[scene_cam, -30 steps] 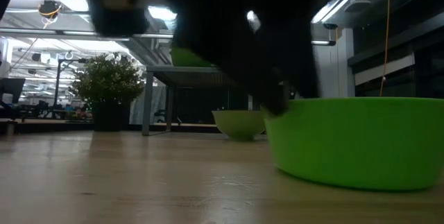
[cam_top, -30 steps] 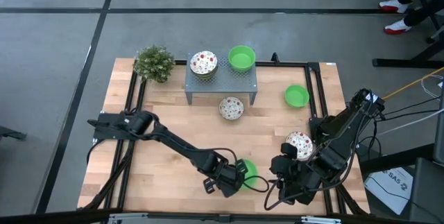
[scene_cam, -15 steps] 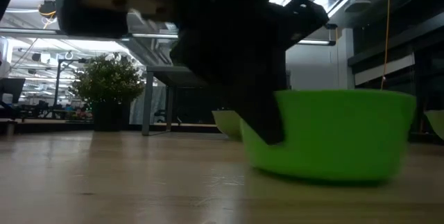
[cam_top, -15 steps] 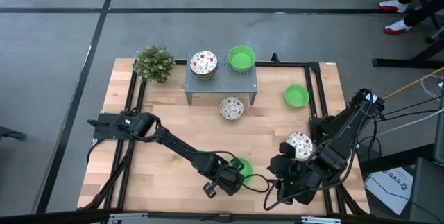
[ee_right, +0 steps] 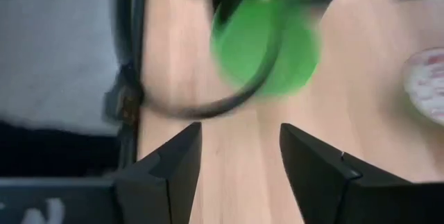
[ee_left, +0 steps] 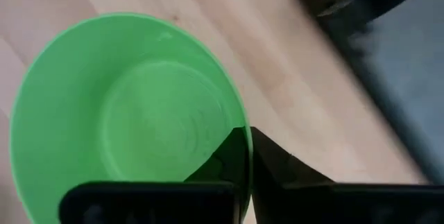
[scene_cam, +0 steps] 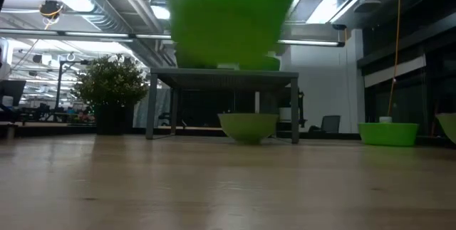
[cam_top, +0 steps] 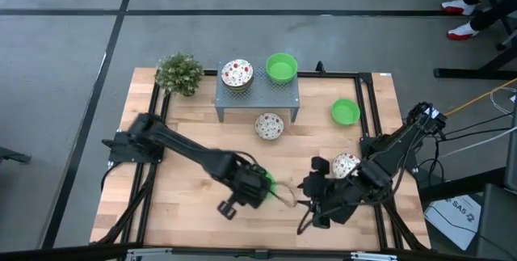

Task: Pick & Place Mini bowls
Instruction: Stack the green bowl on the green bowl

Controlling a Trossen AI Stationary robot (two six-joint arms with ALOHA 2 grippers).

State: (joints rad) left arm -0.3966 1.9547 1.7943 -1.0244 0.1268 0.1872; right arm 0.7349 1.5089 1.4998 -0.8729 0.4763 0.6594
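A plain green mini bowl [ee_left: 125, 113] hangs in the air with my left gripper [cam_top: 257, 187] shut on it; in the low view the bowl [scene_cam: 228, 20] shows blurred, high above the wood. My right gripper [ee_right: 239, 161] stands open near the table's front right, nothing between its fingers, and faces that bowl [ee_right: 267, 44]. A speckled bowl [cam_top: 346, 165] rests on the table beside the right arm. Another speckled bowl [cam_top: 269, 125] and a green one [cam_top: 345, 111] sit on the table farther back. A speckled bowl [cam_top: 237, 73] and a green bowl [cam_top: 281, 67] stand on the grey stand [cam_top: 257, 95]. My left gripper pinches the green bowl's rim [ee_left: 239, 130], one finger [ee_left: 225, 158] inside the bowl and the other outside its wall. The fingers come from above, pointing steeply down. The bowl is lifted clear of the table, its mouth facing up.
A small potted plant [cam_top: 179, 73] stands at the far left corner. Black frame rails [cam_top: 367, 115] run along the table's sides and back. Bare wood [cam_top: 186, 212] lies at the near left.
My left gripper has shut on the green bowl's rim, then risen and gone toward the table's left and far side, rolling as it went. The bowl, which sat on the wood, is now lifted clear. My right gripper has turned a little and stayed open.
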